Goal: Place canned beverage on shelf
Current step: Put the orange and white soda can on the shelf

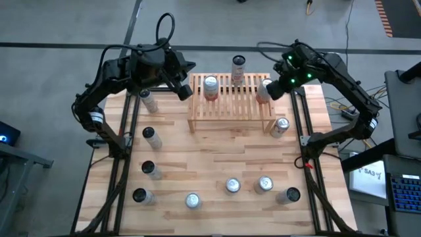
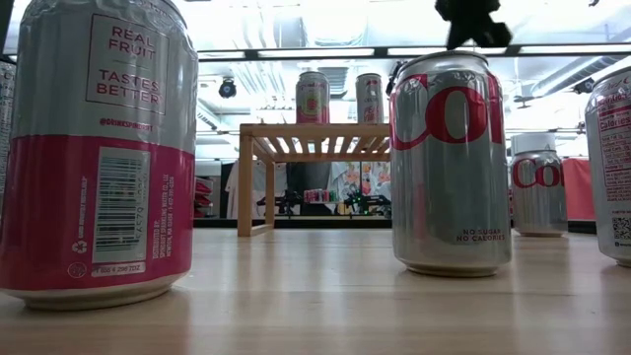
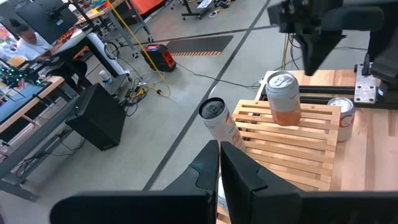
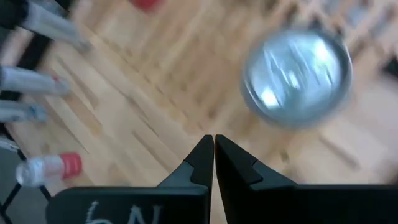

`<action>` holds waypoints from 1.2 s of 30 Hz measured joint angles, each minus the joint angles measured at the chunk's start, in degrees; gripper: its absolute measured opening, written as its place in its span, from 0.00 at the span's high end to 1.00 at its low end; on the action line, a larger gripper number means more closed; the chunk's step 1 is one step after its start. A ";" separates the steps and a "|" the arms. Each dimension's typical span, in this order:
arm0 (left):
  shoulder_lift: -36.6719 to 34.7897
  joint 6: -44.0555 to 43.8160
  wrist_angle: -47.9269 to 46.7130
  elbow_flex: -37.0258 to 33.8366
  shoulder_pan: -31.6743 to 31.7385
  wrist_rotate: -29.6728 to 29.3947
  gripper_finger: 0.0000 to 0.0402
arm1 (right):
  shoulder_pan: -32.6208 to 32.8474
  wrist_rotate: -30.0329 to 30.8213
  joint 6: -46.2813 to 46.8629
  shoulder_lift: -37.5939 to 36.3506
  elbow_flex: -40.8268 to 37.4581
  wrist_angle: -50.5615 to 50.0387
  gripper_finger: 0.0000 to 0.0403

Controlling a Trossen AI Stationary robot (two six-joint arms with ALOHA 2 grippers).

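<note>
On the wooden table (image 1: 217, 158) the slatted shelf (image 1: 231, 105) stands at the far middle bearing three upright cans (image 1: 210, 87), while the left gripper (image 1: 185, 91) and right gripper (image 1: 271, 89), fingers pressed together and empty, hover at its ends.

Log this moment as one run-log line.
shelf: three cans on top | left gripper: shut, empty, at shelf's left end | right gripper: shut, empty, at its right end

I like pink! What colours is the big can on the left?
Silver on top, pink below; low view.
</note>
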 joint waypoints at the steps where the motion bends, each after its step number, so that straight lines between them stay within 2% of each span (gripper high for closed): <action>1: 0.00 0.00 0.00 0.00 0.02 0.00 1.00 | 0.00 0.15 0.58 0.02 0.00 -1.84 0.98; 3: 0.00 0.10 0.00 0.00 0.06 0.00 1.00 | 0.00 0.69 1.23 0.00 0.00 -3.98 0.98; 7: 0.00 0.22 0.00 0.00 0.06 0.00 1.00 | 0.00 9.11 2.34 0.09 -0.01 -3.90 0.98; 12: 0.00 0.22 0.00 0.00 0.06 0.00 1.00 | -0.04 13.97 1.98 0.47 -0.02 -3.77 0.98; 16: 0.00 0.22 0.00 0.00 0.06 0.00 1.00 | -0.07 14.65 1.83 0.84 -0.09 -3.29 0.98; 22: 0.00 0.22 0.00 0.00 0.06 0.00 1.00 | 0.00 9.08 2.22 0.92 -0.11 -3.10 0.98; 27: 0.00 0.22 0.00 0.00 0.06 0.00 1.00 | -0.02 9.65 2.30 0.92 -0.24 -0.50 0.98; 36: 0.00 0.20 0.02 0.00 0.06 0.00 1.00 | -0.04 14.16 2.26 0.92 -1.16 0.59 0.98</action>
